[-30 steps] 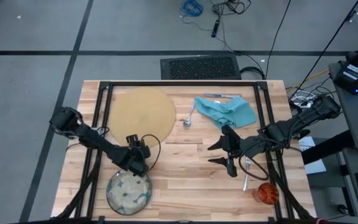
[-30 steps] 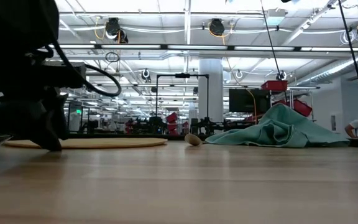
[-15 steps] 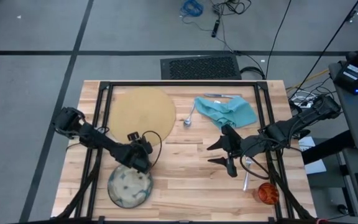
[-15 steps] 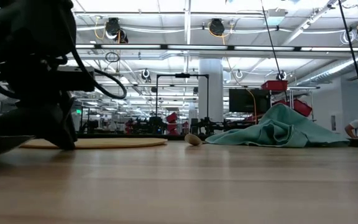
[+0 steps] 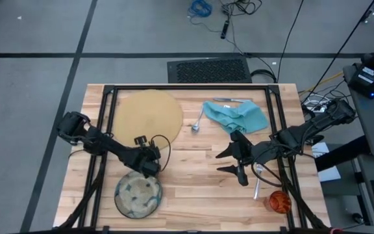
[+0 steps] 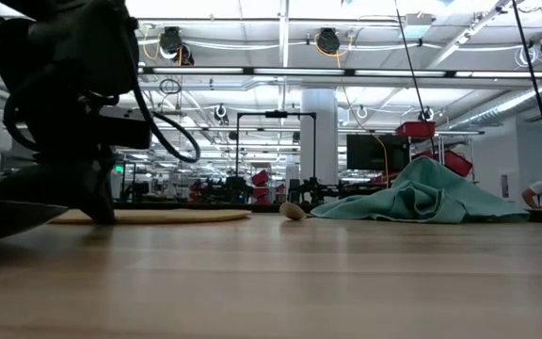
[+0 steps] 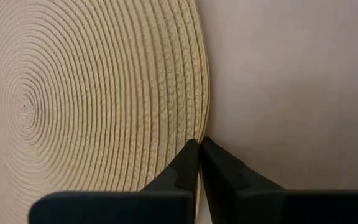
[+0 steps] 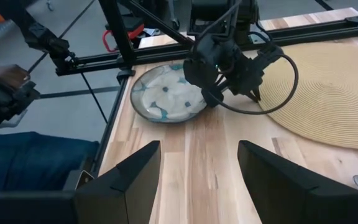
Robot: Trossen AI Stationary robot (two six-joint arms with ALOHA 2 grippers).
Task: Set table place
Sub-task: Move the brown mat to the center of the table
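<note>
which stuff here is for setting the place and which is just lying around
For the job: placemat, plate, napkin, spoon, orange cup, utensil under the right gripper.

Lying about: floor mat, cables, blue cord.

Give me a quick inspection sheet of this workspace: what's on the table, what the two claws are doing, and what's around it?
Surface: wooden table, black frame along its edges.
Job's things: round placemat at the far left; plate at the near left edge; teal napkin crumpled far right, a spoon beside it; orange cup near right corner.
Clutter: nothing seen.
Grippers: left gripper shut, on the placemat's near edge; right gripper open, empty, above bare wood.
Cables: loose cables on the floor behind.
Surroundings: grey floor, black floor mat behind the table.
</note>
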